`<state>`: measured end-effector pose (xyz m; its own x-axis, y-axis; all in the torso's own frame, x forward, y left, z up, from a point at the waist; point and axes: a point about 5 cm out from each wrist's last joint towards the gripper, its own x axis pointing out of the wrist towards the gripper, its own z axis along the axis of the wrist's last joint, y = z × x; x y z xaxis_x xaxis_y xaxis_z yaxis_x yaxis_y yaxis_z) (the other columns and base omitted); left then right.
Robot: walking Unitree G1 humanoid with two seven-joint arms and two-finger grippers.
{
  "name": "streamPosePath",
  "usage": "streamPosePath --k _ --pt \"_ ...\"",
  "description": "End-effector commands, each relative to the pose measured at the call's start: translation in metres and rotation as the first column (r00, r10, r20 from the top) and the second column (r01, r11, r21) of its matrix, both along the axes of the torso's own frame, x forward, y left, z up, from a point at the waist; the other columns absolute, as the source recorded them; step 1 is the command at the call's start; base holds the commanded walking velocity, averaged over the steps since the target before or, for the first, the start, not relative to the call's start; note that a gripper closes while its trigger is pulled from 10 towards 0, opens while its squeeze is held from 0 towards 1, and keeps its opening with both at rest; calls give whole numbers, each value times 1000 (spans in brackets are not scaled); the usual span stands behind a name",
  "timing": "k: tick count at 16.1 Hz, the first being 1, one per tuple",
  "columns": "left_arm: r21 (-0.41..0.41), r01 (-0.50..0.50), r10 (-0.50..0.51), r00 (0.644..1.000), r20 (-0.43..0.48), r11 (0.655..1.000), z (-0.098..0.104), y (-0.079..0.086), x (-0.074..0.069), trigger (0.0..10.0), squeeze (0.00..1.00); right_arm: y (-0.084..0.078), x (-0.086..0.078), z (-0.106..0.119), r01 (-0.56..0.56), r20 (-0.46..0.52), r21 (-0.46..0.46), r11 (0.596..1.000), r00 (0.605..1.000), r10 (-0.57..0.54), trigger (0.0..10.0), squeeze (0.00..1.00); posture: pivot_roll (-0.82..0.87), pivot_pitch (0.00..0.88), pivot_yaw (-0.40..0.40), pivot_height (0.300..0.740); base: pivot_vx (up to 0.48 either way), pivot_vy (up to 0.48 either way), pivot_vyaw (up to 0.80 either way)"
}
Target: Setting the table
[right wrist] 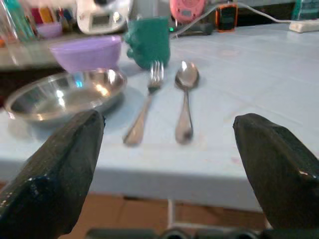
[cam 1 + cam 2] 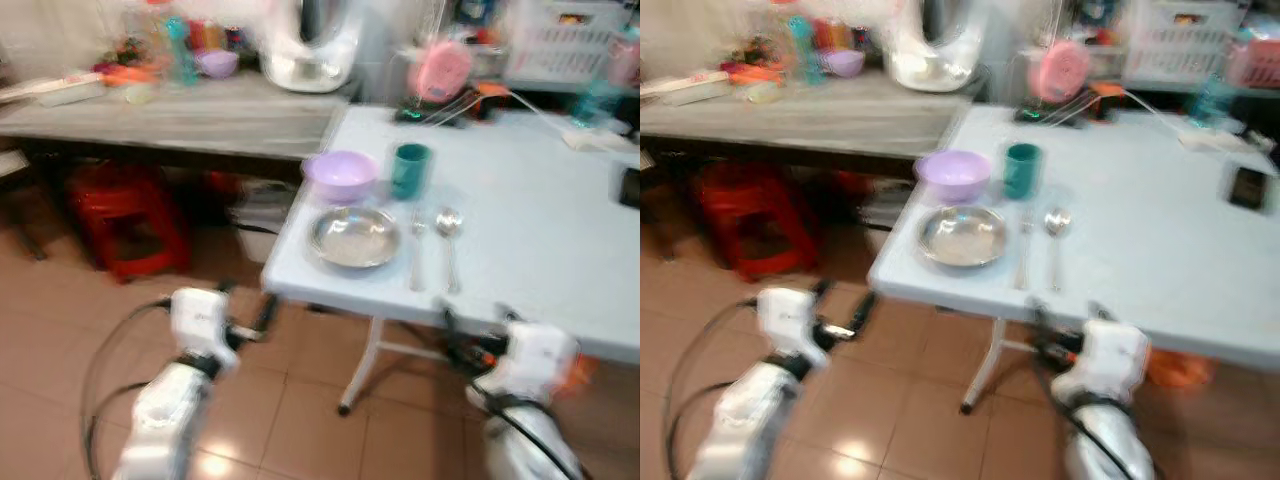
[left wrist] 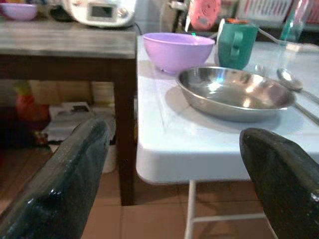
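On the near left corner of the light blue table (image 2: 540, 250) lies a steel plate (image 2: 353, 237). Behind the plate stand a purple bowl (image 2: 341, 175) and a green cup (image 2: 409, 170). A fork (image 2: 417, 250) and a spoon (image 2: 449, 240) lie side by side to the plate's right. My left gripper (image 2: 248, 305) hangs open in front of the table's corner, with nothing between its fingers (image 3: 65, 184). Just before the front edge, my right gripper (image 2: 475, 325) is open too and faces the fork (image 1: 144, 107) and spoon (image 1: 185, 99).
A grey wooden table (image 2: 180, 120) at the back left carries a white rice cooker (image 2: 310, 50) and several small items. Under it stands a red stool (image 2: 125, 225). A white basket (image 2: 565, 40) and a pink gadget (image 2: 438, 70) sit at the back. Below is tiled floor (image 2: 300, 420).
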<state>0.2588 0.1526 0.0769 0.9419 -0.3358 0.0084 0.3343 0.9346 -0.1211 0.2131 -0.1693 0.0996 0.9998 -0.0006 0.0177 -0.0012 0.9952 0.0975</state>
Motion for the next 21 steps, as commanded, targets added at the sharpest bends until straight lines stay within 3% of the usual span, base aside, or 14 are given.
streamPosePath --k 1,3,11,16,18,21 --pt "-12 31 -31 999 17 999 5 -9 2 10000 0 -8 -3 1 27 -2 -17 1000 1000 -27 10000 0 -30 0 62 740 368 0 0" --pt "-15 32 -32 999 17 999 4 -10 2 10000 0 -6 -2 2 2 6 -58 998 1000 -2 10000 0 -30 0 62 740 369 0 291" --pt "-7 24 -24 1000 20 1000 5 -9 5 10000 0 -2 -1 4 -15 21 -37 999 1000 15 10000 0 -27 0 59 740 307 0 413" --pt "-8 20 -20 999 41 1000 6 -5 2 10000 0 1 -1 3 -39 9 -11 999 999 39 10000 0 -24 0 54 740 0 0 0" --pt "20 47 -47 999 26 999 1 6 -11 10000 0 3 -1 5 -74 6 -11 997 997 74 10000 0 -24 0 54 740 0 0 0" --pt "-11 99 -99 995 14 995 -4 9 -20 10000 0 5 1 6 -66 -4 -17 998 998 66 10000 0 -24 0 54 740 0 0 0"
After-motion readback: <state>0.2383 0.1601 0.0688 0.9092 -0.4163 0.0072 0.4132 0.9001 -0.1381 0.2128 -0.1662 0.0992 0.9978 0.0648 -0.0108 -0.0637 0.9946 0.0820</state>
